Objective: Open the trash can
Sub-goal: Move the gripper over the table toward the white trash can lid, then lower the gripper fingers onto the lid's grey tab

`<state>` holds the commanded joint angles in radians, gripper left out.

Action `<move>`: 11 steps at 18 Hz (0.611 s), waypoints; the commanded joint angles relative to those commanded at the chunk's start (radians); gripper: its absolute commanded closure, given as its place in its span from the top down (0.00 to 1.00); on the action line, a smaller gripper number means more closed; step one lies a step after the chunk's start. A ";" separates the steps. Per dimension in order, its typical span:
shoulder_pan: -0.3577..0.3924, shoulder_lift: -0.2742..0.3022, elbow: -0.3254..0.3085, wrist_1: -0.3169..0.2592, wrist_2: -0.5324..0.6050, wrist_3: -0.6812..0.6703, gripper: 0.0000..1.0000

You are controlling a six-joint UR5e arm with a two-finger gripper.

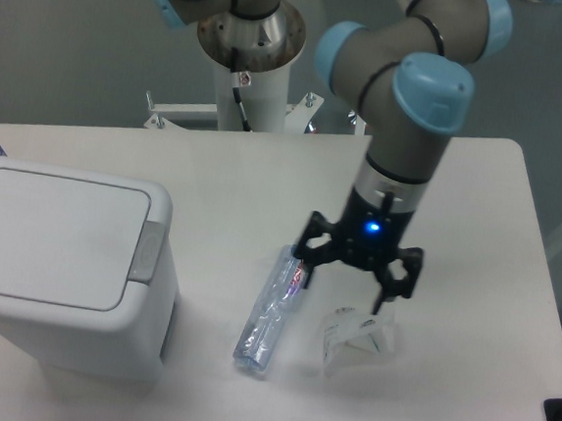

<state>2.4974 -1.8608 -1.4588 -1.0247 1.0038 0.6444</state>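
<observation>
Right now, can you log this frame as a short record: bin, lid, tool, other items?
bin: white trash can at left of table
lid: shut, flat; grey tab on its right rim
tool: tool open, apart from the bin, holding nothing
other items: clear bottle lying flat; crumpled clear wrapper beside it

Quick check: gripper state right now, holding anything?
Gripper: open, fingers spread, holding nothing; it hangs over the table between the plastic bottle and a crumpled clear wrapper.
</observation>
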 joint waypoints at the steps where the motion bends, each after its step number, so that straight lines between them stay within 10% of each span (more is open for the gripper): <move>1: 0.000 0.015 0.000 0.000 -0.052 -0.009 1.00; 11: -0.083 0.074 -0.075 0.015 -0.189 -0.048 1.00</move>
<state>2.4146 -1.7870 -1.5339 -1.0095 0.8145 0.5967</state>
